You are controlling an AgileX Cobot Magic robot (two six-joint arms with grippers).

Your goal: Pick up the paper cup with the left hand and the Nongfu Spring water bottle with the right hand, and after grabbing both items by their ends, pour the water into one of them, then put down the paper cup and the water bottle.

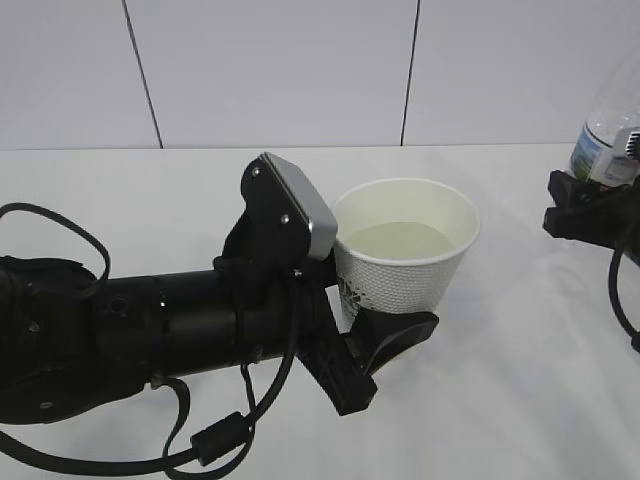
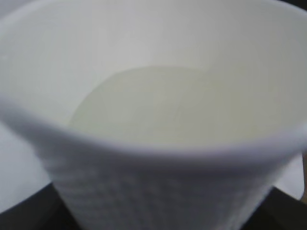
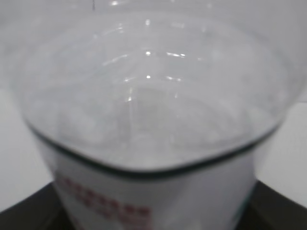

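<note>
Centrally, we hold the paper cup (image 1: 405, 255) upright in the left hand (image 1: 385, 345), jaws clamped on its lower wall; the water (image 1: 398, 240) sits well below the rim. At the far right edge, our right hand (image 1: 590, 205) grips the Nongfu Spring water bottle (image 1: 610, 125) around its labelled body, jaws closed on it, upright. Between cup and bottle the white table (image 1: 520, 340) lies bare, with open room toward the near right.

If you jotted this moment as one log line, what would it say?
left gripper: shut on paper cup, upright | cup: holds water | right gripper: shut on water bottle, upright, apart from cup
</note>
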